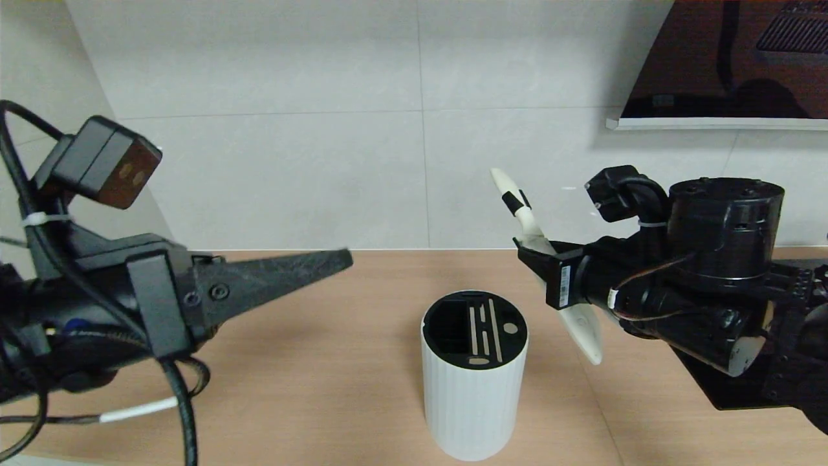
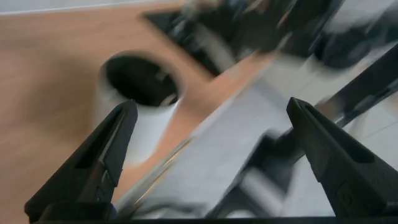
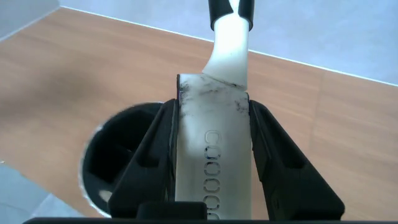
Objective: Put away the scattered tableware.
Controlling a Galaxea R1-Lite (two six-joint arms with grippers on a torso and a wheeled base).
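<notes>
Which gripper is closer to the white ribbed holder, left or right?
Right. The right gripper, shut on a white utensil, hangs just above and right of the holder; the left gripper, open, is farther off to its left.

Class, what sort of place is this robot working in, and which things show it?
Probably a kitchen: a wooden counter set against a tiled wall, a dark range hood above, and a white utensil holder on the counter.

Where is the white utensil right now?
In the head view, the white utensil is clamped in the right gripper. It is held in the air just to the right of the white holder, which stands on the wooden counter.
</notes>
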